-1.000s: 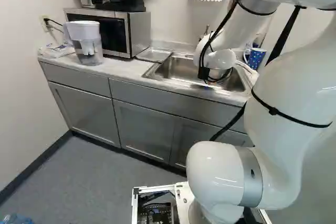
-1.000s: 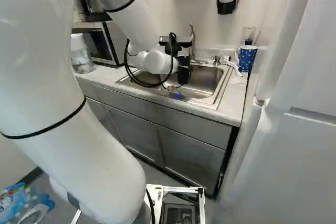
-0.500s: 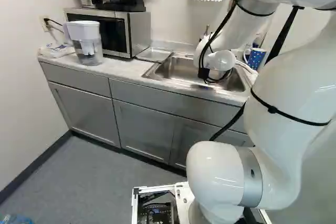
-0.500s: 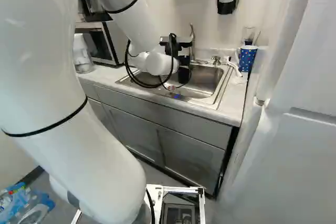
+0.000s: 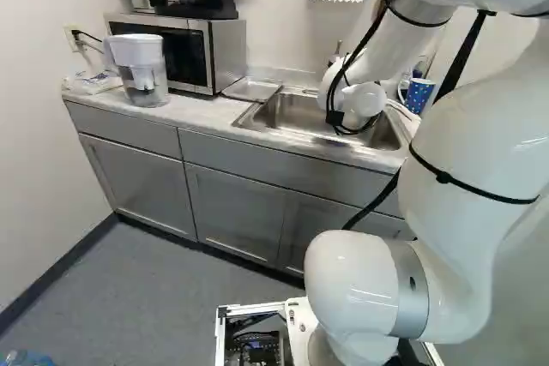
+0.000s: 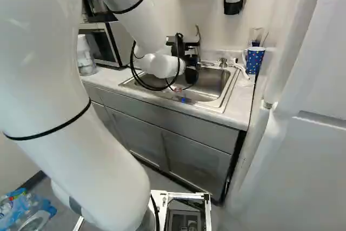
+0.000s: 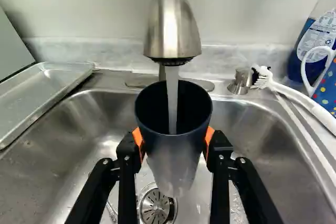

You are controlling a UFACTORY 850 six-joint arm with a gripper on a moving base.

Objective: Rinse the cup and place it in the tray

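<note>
Black cup gripped between the orange-padded fingers, held upright over the sink, water running from the faucet into it, metal tray beside the sink

The wrist view's edge cuts off the shallow silver metal tray and the blue polka-dotted mug. Inside the dark, tapered cup, the bottom is hidden.
</note>
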